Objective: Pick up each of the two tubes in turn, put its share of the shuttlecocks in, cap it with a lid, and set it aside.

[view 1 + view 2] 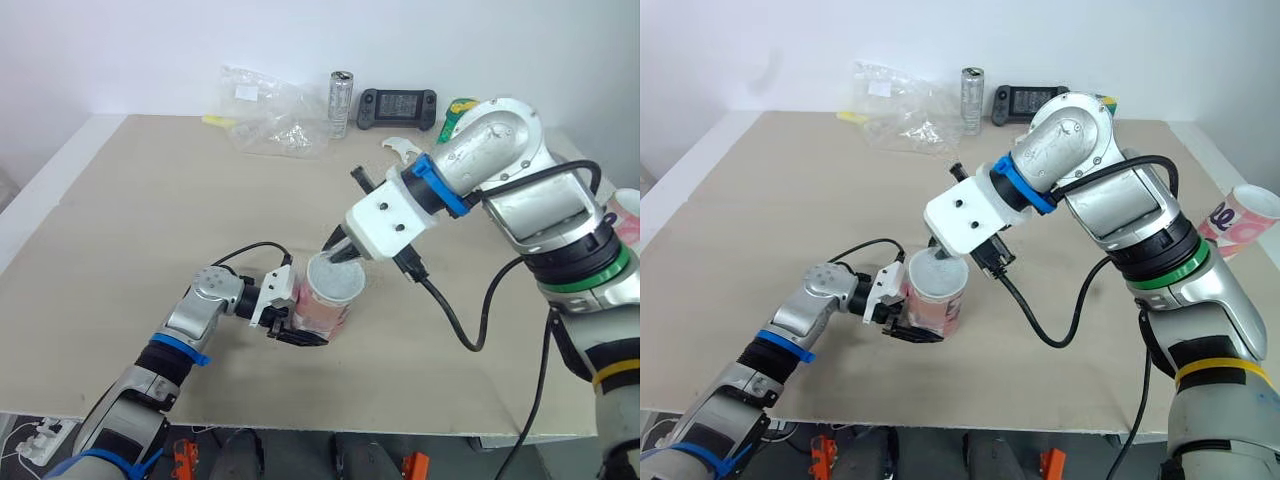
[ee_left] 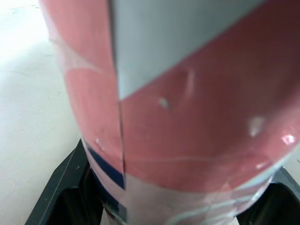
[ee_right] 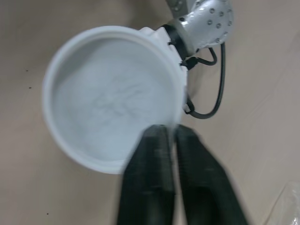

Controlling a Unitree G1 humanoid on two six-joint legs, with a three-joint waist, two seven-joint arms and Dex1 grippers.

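Tube (image 1: 325, 312), pink with pale bands, stands upright on the surface (image 1: 150, 220), near edge, roughly mid-width. White lid (image 1: 335, 278) sits on its top; whether it is pressed fully home cannot be told.

Left arm: forearm comes in from the near left and runs low over the surface, with the wrist about level and pointing right. Left claw (image 1: 298, 333) is clamped around the lower part of the tube, one black finger on either side. In the left wrist view the tube wall sits hard up between the two fingers.

Right arm: elbow is held high at the far right. The forearm slopes down and to the left, so the wrist ends above the tube. Right claw (image 3: 169, 129) points down at the far-right edge of the lid. Its two fingers (image 3: 149, 164) are drawn almost together, with only a narrow gap. They pinch the lid's rim, one finger inside it and one outside.

Second tube (image 1: 1243, 222), also pink, stands upright at the right edge of the surface, well apart from both claws.

Far side of the surface: crumpled clear plastic bag (image 1: 270, 115), upright can (image 1: 341, 103) just to its right, black handheld controller (image 1: 397, 107) beside the can.
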